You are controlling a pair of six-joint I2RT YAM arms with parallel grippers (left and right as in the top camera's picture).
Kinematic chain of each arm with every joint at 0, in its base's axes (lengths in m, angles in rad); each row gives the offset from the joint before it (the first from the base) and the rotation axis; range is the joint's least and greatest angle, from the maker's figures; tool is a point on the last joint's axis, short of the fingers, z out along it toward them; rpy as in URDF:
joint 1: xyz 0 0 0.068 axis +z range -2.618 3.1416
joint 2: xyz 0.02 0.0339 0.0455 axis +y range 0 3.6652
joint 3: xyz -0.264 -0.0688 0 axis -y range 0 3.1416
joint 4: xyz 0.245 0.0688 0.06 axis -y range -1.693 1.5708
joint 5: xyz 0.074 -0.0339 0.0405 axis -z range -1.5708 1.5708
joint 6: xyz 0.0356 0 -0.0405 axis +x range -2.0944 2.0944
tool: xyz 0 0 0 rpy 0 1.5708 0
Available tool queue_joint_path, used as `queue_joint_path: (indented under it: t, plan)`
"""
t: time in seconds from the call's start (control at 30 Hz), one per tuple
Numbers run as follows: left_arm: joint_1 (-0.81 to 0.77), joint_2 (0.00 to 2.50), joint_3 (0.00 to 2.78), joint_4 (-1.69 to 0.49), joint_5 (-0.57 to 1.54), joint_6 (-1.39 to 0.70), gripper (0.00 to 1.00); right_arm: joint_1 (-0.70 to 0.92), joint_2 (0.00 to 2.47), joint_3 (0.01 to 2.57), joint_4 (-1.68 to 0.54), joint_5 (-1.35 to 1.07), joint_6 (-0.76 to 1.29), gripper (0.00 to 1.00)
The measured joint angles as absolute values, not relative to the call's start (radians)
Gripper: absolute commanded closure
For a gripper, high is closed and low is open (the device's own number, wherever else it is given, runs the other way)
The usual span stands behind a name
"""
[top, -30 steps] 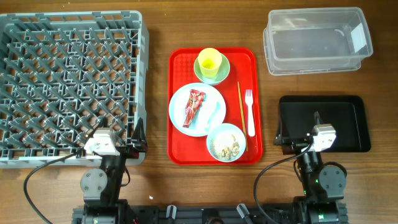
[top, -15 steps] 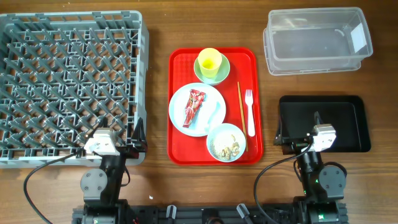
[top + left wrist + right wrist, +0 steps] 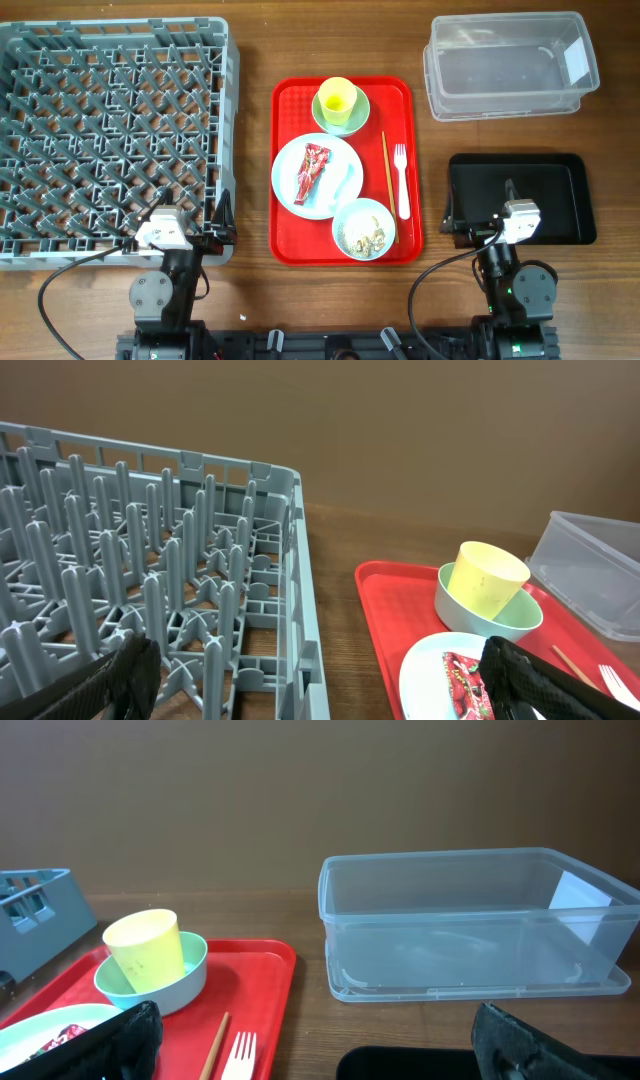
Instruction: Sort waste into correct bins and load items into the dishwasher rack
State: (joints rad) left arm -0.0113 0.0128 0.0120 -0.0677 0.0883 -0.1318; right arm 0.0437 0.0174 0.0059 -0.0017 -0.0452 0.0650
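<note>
On a red tray [image 3: 292,100] a yellow cup [image 3: 336,97] stands in a pale green saucer [image 3: 356,116]. A red wrapper [image 3: 313,170] lies on the pale-blue plate [image 3: 345,185]. Rice-like scraps [image 3: 365,236] fill a small bowl [image 3: 341,226]. Chopsticks [image 3: 387,185] and a white fork [image 3: 401,185] lie side by side. The grey dishwasher rack [image 3: 228,120] is at the left. The clear tub [image 3: 500,70] and black tray [image 3: 555,190] are at the right. My left gripper [image 3: 320,685] is open by the rack's near right corner. My right gripper [image 3: 320,1045] is open at the black tray's near edge.
Bare wooden table shows between the rack and the red tray [image 3: 375,600] and between the red tray and the clear tub [image 3: 460,930]. Both arm bases sit at the near table edge, with cables trailing beside them.
</note>
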Motion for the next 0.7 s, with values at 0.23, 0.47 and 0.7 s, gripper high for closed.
queue_joint_path:
  t: [0.23,0.47,0.7]
  plan:
    - [-0.011,0.013,0.012,-0.068,0.088,-0.132,0.0,0.044,0.017,0.006,-0.002,-0.045,0.065,0.0]
    - [-0.011,0.013,0.012,-0.068,0.088,-0.132,0.0,0.044,0.017,0.006,-0.002,-0.045,0.065,0.0]
    - [-0.011,0.013,0.009,0.025,0.423,-0.35,0.0,0.044,0.017,0.006,-0.002,-0.045,0.065,0.0]
